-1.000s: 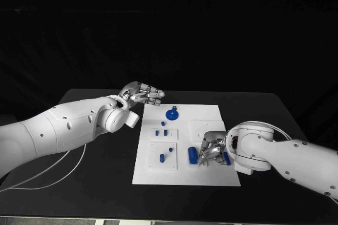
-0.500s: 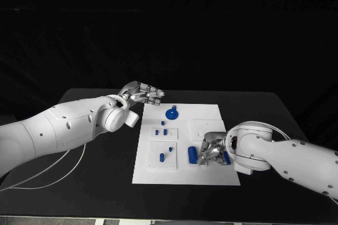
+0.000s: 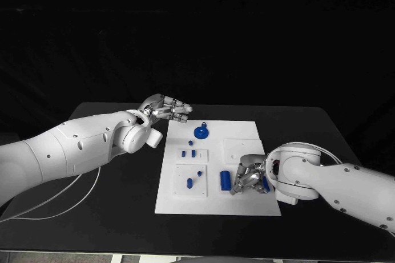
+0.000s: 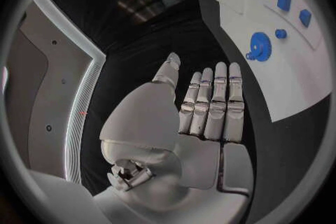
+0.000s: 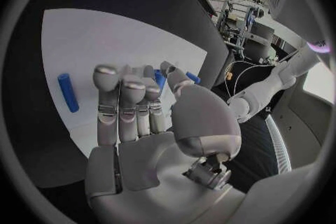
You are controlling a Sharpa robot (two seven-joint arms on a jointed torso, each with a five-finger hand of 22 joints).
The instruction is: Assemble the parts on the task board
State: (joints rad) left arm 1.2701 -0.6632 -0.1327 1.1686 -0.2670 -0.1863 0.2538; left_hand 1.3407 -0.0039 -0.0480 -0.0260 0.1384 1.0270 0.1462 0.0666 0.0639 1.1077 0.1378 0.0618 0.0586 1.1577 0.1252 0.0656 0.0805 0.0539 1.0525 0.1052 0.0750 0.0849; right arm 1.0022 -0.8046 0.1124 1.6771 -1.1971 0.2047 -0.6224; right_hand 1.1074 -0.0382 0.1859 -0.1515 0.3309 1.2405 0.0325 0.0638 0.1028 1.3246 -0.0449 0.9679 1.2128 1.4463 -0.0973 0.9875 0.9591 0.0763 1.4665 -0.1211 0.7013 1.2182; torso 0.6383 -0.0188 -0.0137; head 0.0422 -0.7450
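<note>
Here, the right hand (image 3: 249,177) is held above the white task board (image 3: 247,206) with its fingers closed, just above a blue cylindrical part (image 5: 159,79). A second blue cylinder (image 3: 225,180) is left lying flat on the board just beside that hand. A blue gear (image 3: 201,132) is seated near the board's far end. The left hand (image 3: 167,109) is held above the black table (image 3: 107,177) at the board's far left corner, fingers side by side and slightly curled, nothing in it.

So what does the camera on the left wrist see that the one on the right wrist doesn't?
Left wrist camera alone: the left robot hand, open and empty, and a round blue gear with small blue blocks nearby. Right wrist camera alone: the right robot hand above a blue cylinder, another blue piece at its fingertips. Both show the white board.
</note>
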